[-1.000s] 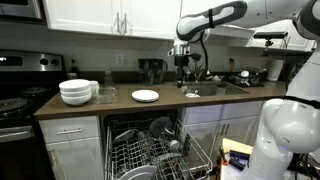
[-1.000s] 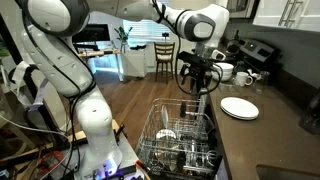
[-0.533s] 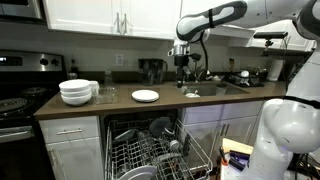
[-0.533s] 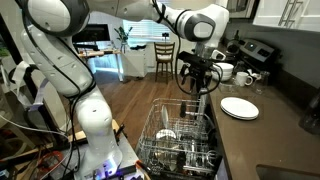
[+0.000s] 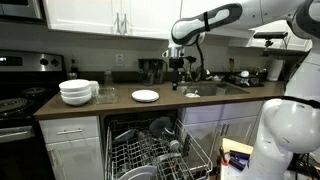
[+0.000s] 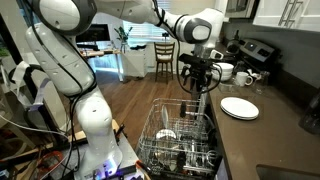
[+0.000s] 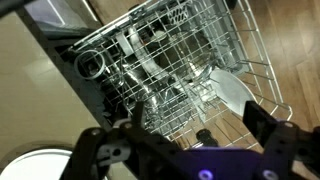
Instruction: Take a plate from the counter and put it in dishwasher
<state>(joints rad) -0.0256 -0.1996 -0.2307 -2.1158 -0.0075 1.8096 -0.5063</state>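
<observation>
Nearest, in both exterior views, the dishwasher (image 5: 150, 150) (image 6: 180, 135) stands open with its grey wire rack pulled out into the room. The rack holds some dishes and dark items. The wrist view looks down into the same rack (image 7: 170, 70), where a white dish stands on edge among the wires.

Just behind and above the rack runs the dark brown counter (image 5: 120, 106) (image 6: 250, 140). The plate (image 5: 145, 96) (image 6: 239, 108) lies flat on it, right side up, alone on a bare stretch above the dishwasher. In the wrist view only part of the plate (image 7: 35, 165) shows, at the lower left corner. A stack of white bowls (image 5: 77, 92) sits further along the counter, well apart from the plate, towards the black stove (image 5: 15, 104).

The pincer (image 5: 179, 84) (image 6: 200, 88) (image 7: 185, 135) hangs in the air above the rack, beside the plate but clear of it, pointing down. Its jaws are spread wide and nothing is between them.

Farthest back are the white upper cabinets (image 5: 110, 15) on the wall.
</observation>
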